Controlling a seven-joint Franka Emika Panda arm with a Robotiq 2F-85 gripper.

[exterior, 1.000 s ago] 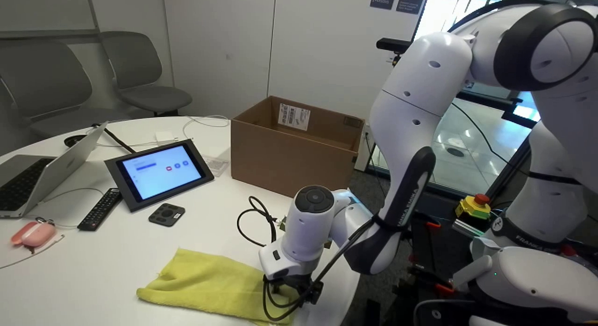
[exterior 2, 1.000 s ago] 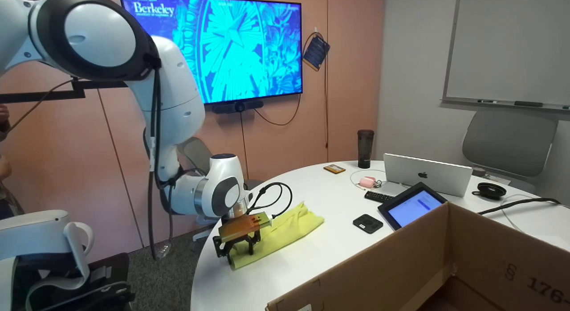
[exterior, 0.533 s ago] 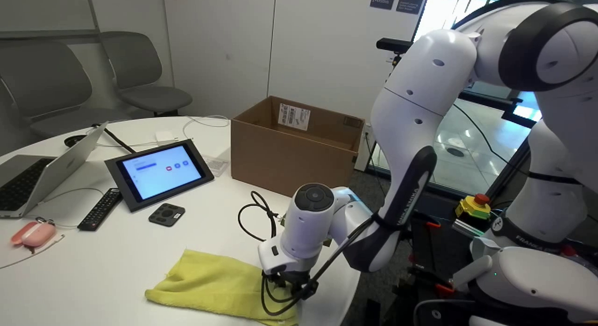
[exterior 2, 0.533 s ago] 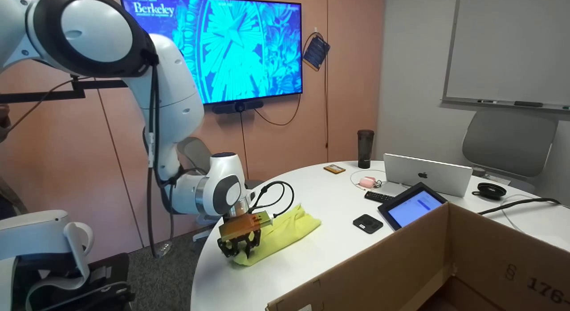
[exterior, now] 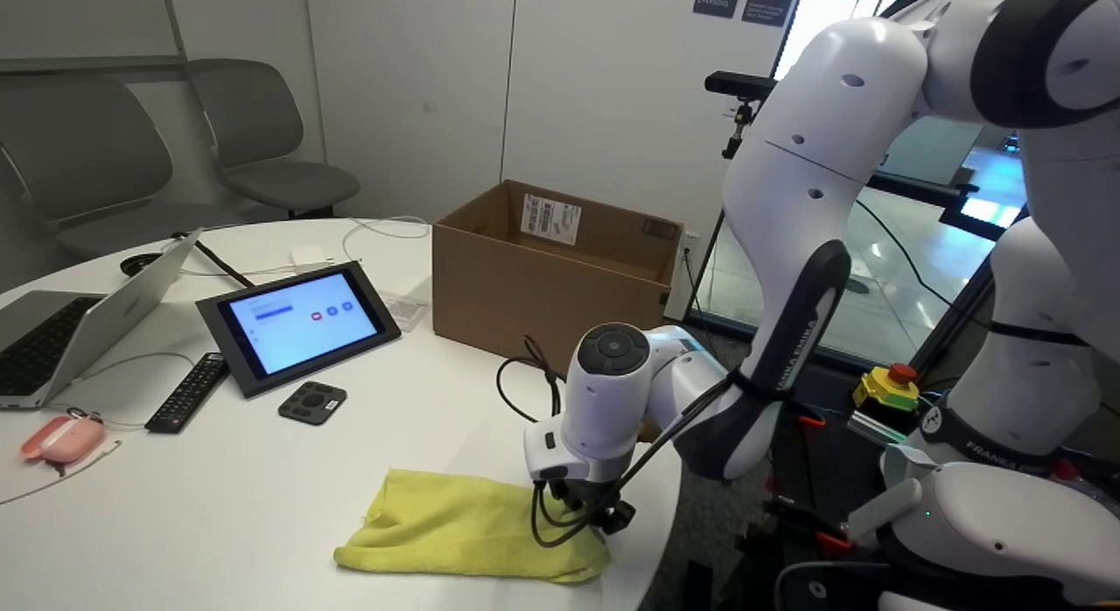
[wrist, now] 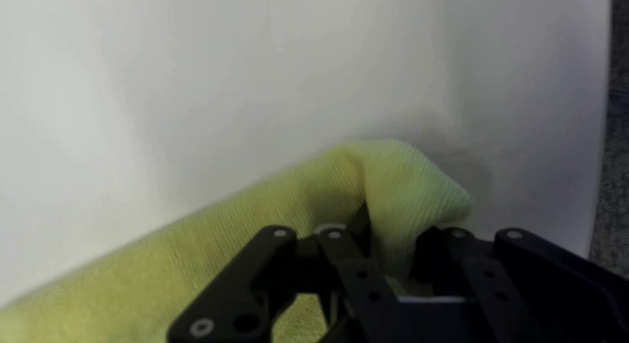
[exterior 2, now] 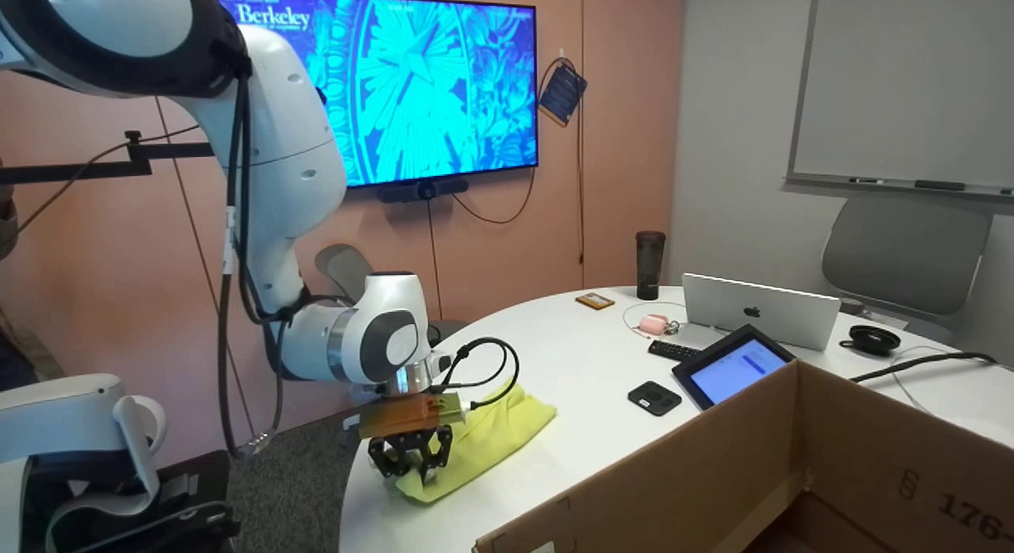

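The tool (wrist: 395, 244) pinches a raised fold of cloth (wrist: 191, 257) with a finger on either side, and the rest of the cloth lies on the worktop (exterior: 192, 515), partly under the tool and stretching out to one side of it. Near the tool, on the side away from the cloth's free end, runs the worktop's edge. In an exterior view, the box (exterior: 542, 300) stands open-topped beyond the tool, while the tablet (exterior: 302, 322), remote (exterior: 186, 392) and laptop (exterior: 122, 322) sit well apart from it.
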